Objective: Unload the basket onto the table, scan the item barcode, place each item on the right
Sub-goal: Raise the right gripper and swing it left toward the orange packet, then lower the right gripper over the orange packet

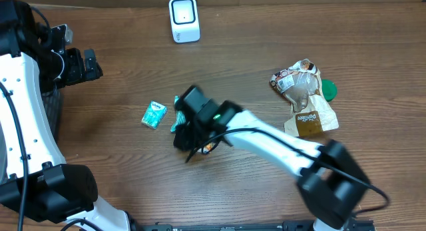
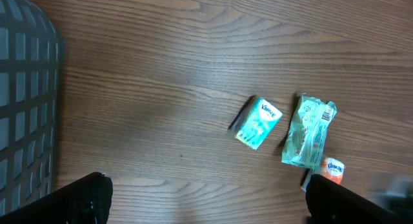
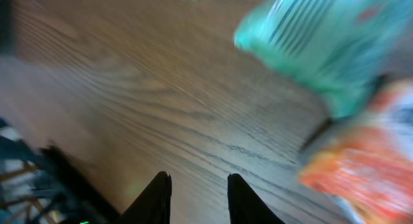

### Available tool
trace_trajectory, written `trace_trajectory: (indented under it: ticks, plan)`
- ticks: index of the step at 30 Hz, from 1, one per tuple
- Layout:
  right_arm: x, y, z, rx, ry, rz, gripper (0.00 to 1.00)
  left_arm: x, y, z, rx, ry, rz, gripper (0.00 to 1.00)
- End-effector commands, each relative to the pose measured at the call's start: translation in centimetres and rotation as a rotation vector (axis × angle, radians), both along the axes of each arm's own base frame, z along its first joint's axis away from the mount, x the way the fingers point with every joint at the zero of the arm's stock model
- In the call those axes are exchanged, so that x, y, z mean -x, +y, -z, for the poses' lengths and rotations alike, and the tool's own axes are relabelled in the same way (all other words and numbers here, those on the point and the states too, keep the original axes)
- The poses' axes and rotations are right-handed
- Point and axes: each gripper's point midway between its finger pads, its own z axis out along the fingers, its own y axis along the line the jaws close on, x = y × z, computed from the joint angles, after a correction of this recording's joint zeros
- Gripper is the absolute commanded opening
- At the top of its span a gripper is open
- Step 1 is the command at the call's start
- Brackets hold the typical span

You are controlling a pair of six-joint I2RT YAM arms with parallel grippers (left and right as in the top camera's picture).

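The white barcode scanner (image 1: 184, 19) stands at the table's far edge. Three small items lie mid-table: a teal Kleenex pack (image 1: 154, 115) (image 2: 259, 123), a crumpled teal packet (image 2: 310, 133) (image 3: 322, 43) and an orange packet (image 2: 333, 168) (image 3: 361, 166). My right gripper (image 1: 190, 134) (image 3: 199, 177) hovers just beside the teal and orange packets. Its fingers stand a narrow gap apart, with only bare wood between them. My left gripper (image 1: 83, 64) (image 2: 206, 198) is wide open at the far left, holding nothing. A barcode shows on the crumpled teal packet.
A dark mesh basket (image 2: 26, 108) stands at the left edge. At the right lie two snack bags (image 1: 303, 91) and a green lid (image 1: 329, 90). The right arm's white link (image 1: 279, 141) stretches across the middle of the table.
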Motion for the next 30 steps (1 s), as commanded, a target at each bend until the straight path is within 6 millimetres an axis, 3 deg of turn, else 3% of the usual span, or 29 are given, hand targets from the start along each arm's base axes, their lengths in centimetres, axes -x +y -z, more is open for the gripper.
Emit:
trace_trajectory:
  ticks: [1,4,12,20,30]
  plan:
    - [1.3,0.3,2.2,0.05,0.021,-0.014,0.26,0.0,0.2,-0.3,-0.01,-0.011,0.01,1.0]
    - [1.3,-0.3,2.8,0.094,0.009,-0.006,0.26,0.0,0.2,-0.3,-0.01,-0.011,0.01,1.0]
    - [-1.2,-6.1,4.4,0.365,-0.093,0.141,0.26,0.0,0.2,-0.3,-0.01,-0.011,0.01,1.0]
    - [-2.9,-10.9,4.6,0.507,-0.086,0.221,0.28,0.0,0.2,-0.3,-0.01,-0.011,0.01,1.0]
    - [-8.6,-16.1,4.4,0.484,-0.06,0.417,0.29,0.0,0.2,-0.3,-0.01,-0.011,0.01,1.0]
